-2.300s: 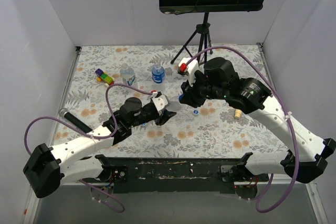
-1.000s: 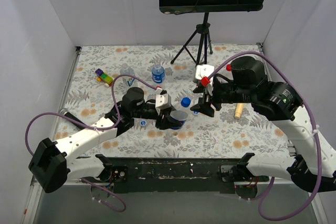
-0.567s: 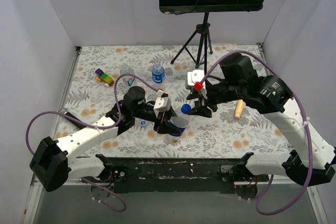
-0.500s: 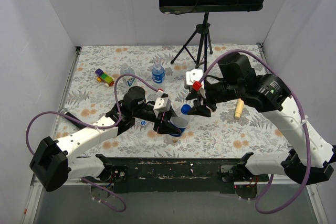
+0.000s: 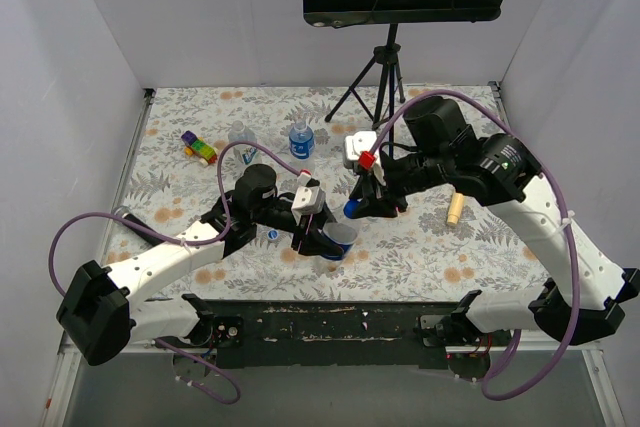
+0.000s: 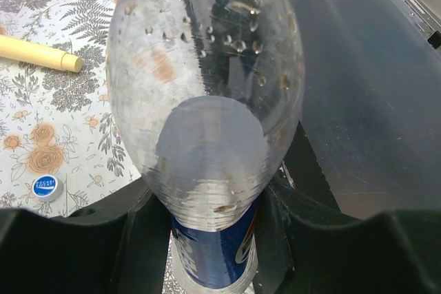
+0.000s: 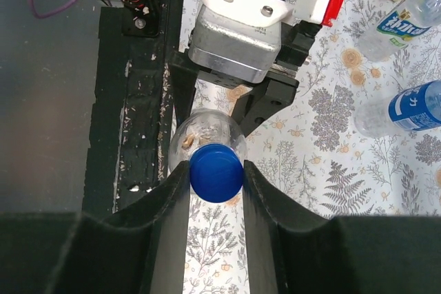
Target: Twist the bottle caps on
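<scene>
Top external view showed the left gripper (image 5: 322,239) clamped on a clear bottle (image 5: 342,235), on the near side of the tripod (image 5: 377,75); left wrist view showed the same bottle squeezed between its fingers (image 6: 131,239); right wrist view showed the right gripper (image 7: 216,178) closed on a blue cap (image 7: 216,170) at that bottle's neck.

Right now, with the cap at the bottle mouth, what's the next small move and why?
Probably twist the right wrist to start threading. The right jaws pinch the blue cap, lined up against the neck of the bottle, and the left jaws clamp that bottle's body. Whether threads have caught is hidden, so press in lightly while turning.
</scene>
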Motion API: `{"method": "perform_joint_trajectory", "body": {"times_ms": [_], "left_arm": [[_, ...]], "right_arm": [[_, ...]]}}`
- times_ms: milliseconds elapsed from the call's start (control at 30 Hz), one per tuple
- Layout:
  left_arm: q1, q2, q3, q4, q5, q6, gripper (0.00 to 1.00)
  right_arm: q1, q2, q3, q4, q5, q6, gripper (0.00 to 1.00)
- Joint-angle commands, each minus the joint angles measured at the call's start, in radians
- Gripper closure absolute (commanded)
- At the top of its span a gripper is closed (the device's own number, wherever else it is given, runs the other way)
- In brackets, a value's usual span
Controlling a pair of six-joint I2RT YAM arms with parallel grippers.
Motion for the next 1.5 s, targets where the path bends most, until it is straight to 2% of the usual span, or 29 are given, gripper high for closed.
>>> {"method": "perform_joint_trajectory", "body": {"times_ms": [0, 33, 133, 233, 433, 533, 667, 867, 933, 1033, 1100, 1233, 1300, 1367, 1467], "left_arm": [[0.006, -0.034, 0.019, 0.019, 0.003, 0.015, 0.59], [0.006, -0.034, 0.018, 0.021, -0.005, 0.014, 0.59], [0.004, -0.045, 0.01, 0.036, -0.063, 0.005, 0.59], [0.006, -0.06, -0.005, 0.07, -0.219, -0.018, 0.59], [-0.013, -0.087, -0.031, 0.102, -0.628, -0.034, 0.6], [-0.068, -0.12, -0.056, 0.113, -0.806, 0.027, 0.6], [-0.187, -0.15, -0.105, 0.159, -1.131, 0.13, 0.6], [-0.339, -0.109, -0.162, 0.275, -1.57, 0.333, 0.6], [-0.371, -0.089, -0.173, 0.314, -1.627, 0.4, 0.6], [-0.373, -0.086, -0.16, 0.273, -1.602, 0.381, 0.6], [-0.359, -0.095, -0.148, 0.225, -1.528, 0.347, 0.6], [-0.274, -0.108, -0.095, 0.101, -1.214, 0.22, 0.6], [-0.218, -0.104, -0.069, 0.041, -1.05, 0.18, 0.6], [-0.175, -0.104, -0.045, 0.006, -0.852, 0.15, 0.59], [-0.135, -0.1, -0.025, -0.019, -0.61, 0.123, 0.58]], "right_arm": [[-0.003, 0.015, 0.02, -0.015, -0.008, 0.009, 0.89], [-0.004, 0.019, 0.017, -0.017, -0.004, 0.015, 0.93], [-0.003, 0.03, 0.001, -0.015, 0.033, 0.055, 0.97], [-0.001, 0.039, -0.021, 0.009, 0.126, 0.137, 0.99], [-0.001, 0.039, -0.115, 0.162, 0.408, 0.462, 0.99], [-0.003, 0.032, -0.187, 0.23, 0.556, 0.657, 0.99], [-0.001, -0.014, -0.319, 0.359, 0.66, 0.857, 0.99], [-0.003, -0.044, -0.419, 0.457, 0.699, 0.966, 0.99], [-0.001, -0.062, -0.428, 0.491, 0.693, 0.974, 0.99], [-0.004, -0.09, -0.405, 0.505, 0.697, 0.949, 0.97], [-0.004, -0.109, -0.37, 0.503, 0.682, 0.896, 0.81], [-0.006, -0.152, -0.263, 0.474, 0.639, 0.749, 0.5], [-0.011, -0.16, -0.206, 0.437, 0.609, 0.667, 0.39], [-0.014, -0.169, -0.161, 0.396, 0.554, 0.575, 0.31], [-0.014, -0.18, -0.123, 0.342, 0.452, 0.436, 0.26]]}}
